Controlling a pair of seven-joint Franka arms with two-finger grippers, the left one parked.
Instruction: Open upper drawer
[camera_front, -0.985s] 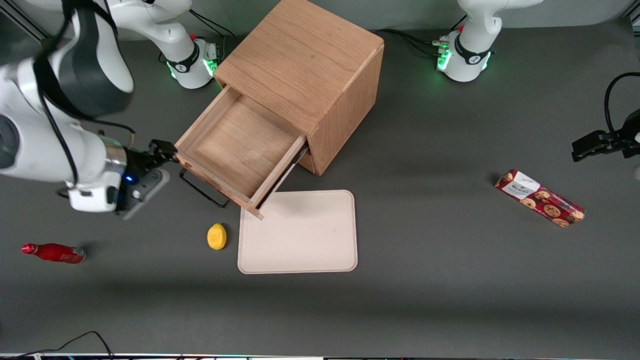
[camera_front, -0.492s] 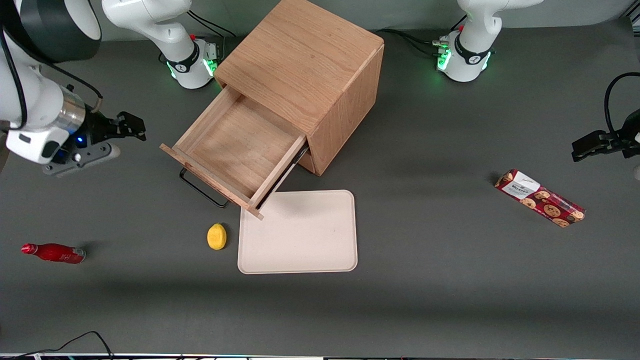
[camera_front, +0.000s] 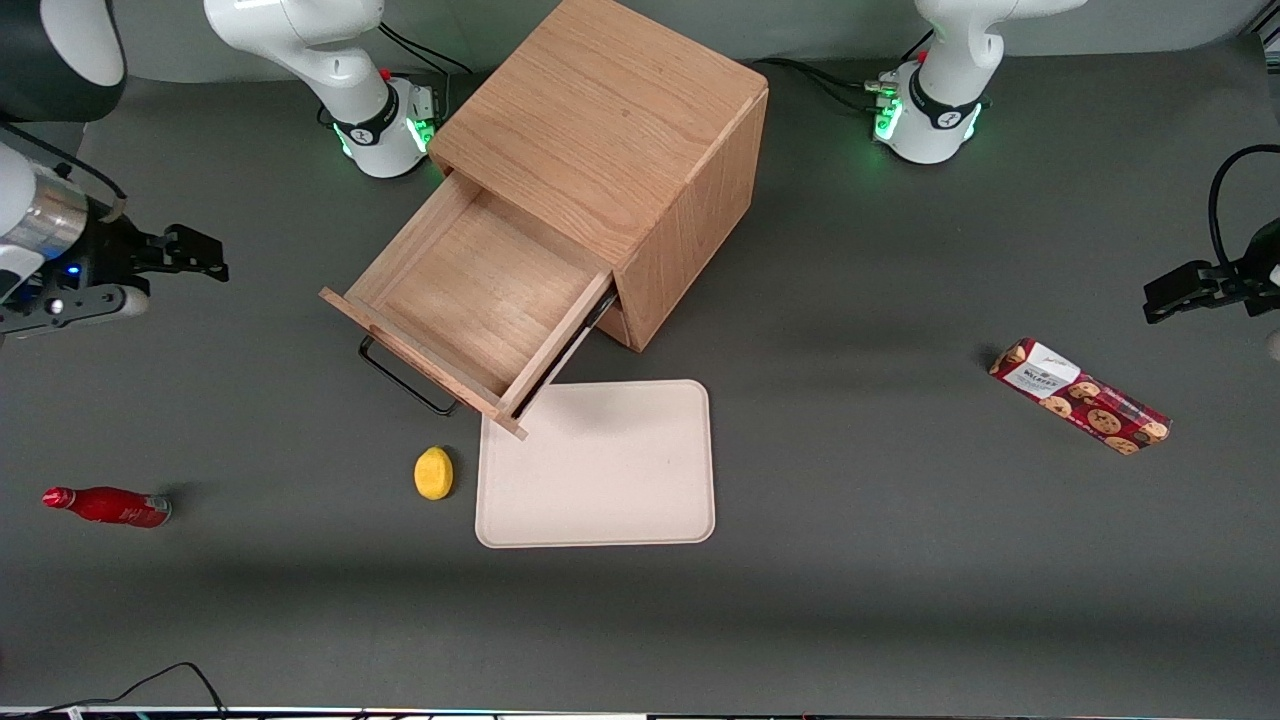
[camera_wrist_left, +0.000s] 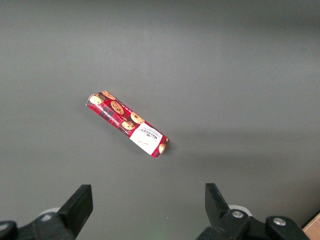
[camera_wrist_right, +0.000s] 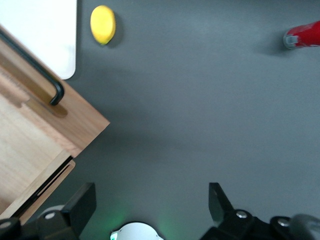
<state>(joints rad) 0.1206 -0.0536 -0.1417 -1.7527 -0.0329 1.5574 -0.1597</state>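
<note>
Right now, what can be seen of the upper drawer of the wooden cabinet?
The light oak upper drawer is pulled well out of the cube-shaped wooden cabinet, its shallow tray bare inside. A thin black wire handle runs along its front panel. One front corner overhangs the cream rectangular tray on the table. Nothing grips it: the gripper, open, hangs clear of it toward the working arm's end.

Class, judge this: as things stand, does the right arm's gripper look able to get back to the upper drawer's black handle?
Probably yes. The gripper, fingers open, hangs toward the working arm's end of the table, apart from the pulled-out upper drawer. Only bare table lies between it and the black handle.
</note>
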